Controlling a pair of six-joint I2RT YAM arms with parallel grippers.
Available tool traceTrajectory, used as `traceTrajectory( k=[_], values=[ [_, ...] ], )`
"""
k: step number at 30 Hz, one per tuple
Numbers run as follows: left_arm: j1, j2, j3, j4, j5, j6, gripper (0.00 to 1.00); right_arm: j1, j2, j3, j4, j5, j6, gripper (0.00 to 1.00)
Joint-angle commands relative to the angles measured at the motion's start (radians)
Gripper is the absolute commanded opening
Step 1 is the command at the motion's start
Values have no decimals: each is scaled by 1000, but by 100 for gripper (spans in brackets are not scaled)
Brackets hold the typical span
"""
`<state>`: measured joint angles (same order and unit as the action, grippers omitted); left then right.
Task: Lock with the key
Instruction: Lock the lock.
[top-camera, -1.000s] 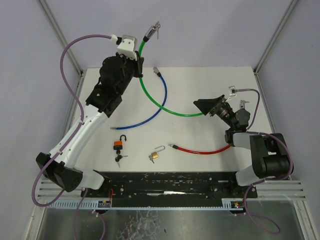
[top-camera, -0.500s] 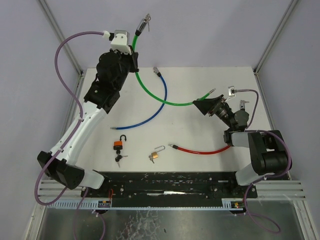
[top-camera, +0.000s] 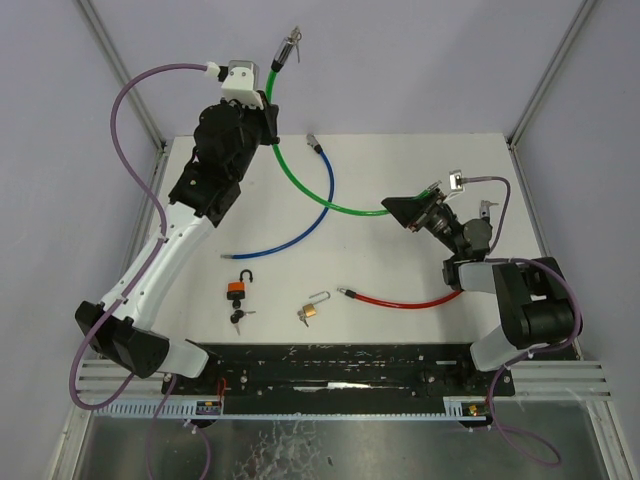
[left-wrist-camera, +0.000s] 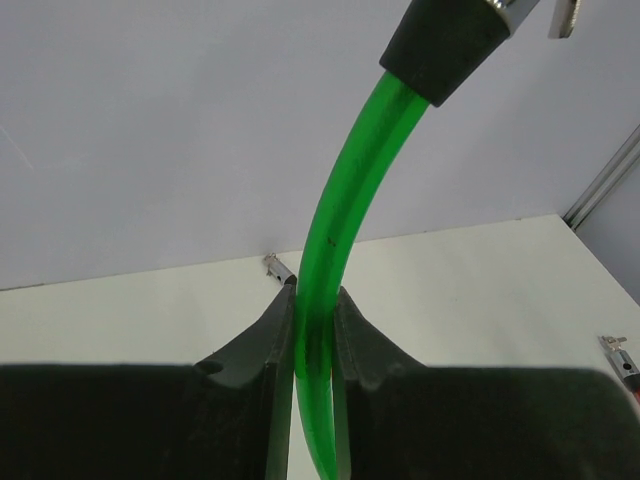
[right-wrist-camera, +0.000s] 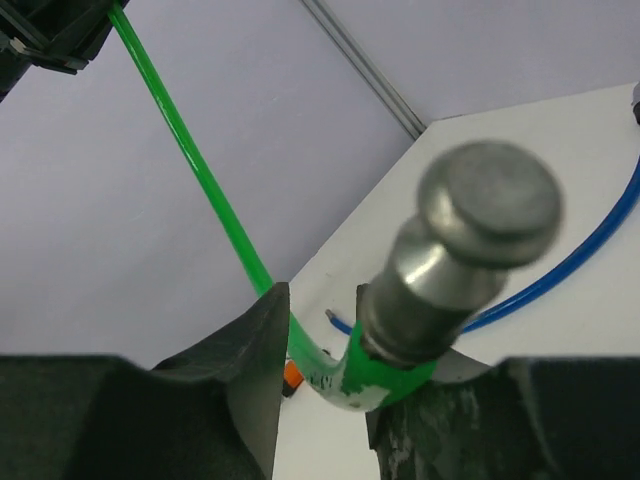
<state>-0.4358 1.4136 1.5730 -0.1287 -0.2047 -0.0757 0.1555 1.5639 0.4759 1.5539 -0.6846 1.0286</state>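
A green cable lock (top-camera: 300, 185) arcs from the back left to the right side of the table. Its black lock head with keys (top-camera: 290, 45) hangs in the air above my left gripper (top-camera: 268, 100), which is shut on the cable just below that head. In the left wrist view the cable (left-wrist-camera: 340, 200) runs up between my pinched fingers (left-wrist-camera: 275, 330) to the head (left-wrist-camera: 440, 40). My right gripper (top-camera: 402, 210) is closing around the cable's other end. There the steel pin (right-wrist-camera: 480, 220) sticks up past the right gripper (right-wrist-camera: 320, 330), and the green sleeve lies between the pads.
A blue cable (top-camera: 300, 235) and a red cable (top-camera: 410, 300) lie on the white table. An orange padlock (top-camera: 238, 288) with keys (top-camera: 238, 317) and a small brass padlock (top-camera: 310, 310) sit near the front. More keys (top-camera: 486, 208) lie at the right.
My left arm raised the lock head slightly up and left. My right gripper shifted left and its jaws narrowed from wide open onto the pin end of the green cable.
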Motion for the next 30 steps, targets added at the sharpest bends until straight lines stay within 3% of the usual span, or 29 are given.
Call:
traceTrajectory(
  k=[1, 8, 11, 15, 18, 23, 26, 30],
  values=[
    [5, -22, -7, 112, 0, -36, 0, 5, -60, 39, 34, 25, -44, 33],
    [3, -36, -57, 112, 66, -44, 0, 6, -129, 91, -76, -29, -116, 3],
    [-17, -50, -135, 134, 133, -16, 0, 6, -190, 161, -310, -85, -250, 0],
    [-86, -77, -267, 207, 179, 86, 0, 12, -256, 311, -749, -172, -494, 0],
    [-144, -86, -347, 254, 198, 116, 0, 33, -258, 442, -1064, -238, -670, 0],
    [-230, -70, -410, 287, 168, 112, 0, 110, -213, 613, -1436, -275, -903, 0],
    [-247, -74, -451, 316, 149, 81, 0, 126, -188, 622, -1457, -300, -908, 0],
    [-242, -126, -489, 353, 10, 42, 0, 109, -159, 537, -1299, -297, -790, 0]
  ],
)
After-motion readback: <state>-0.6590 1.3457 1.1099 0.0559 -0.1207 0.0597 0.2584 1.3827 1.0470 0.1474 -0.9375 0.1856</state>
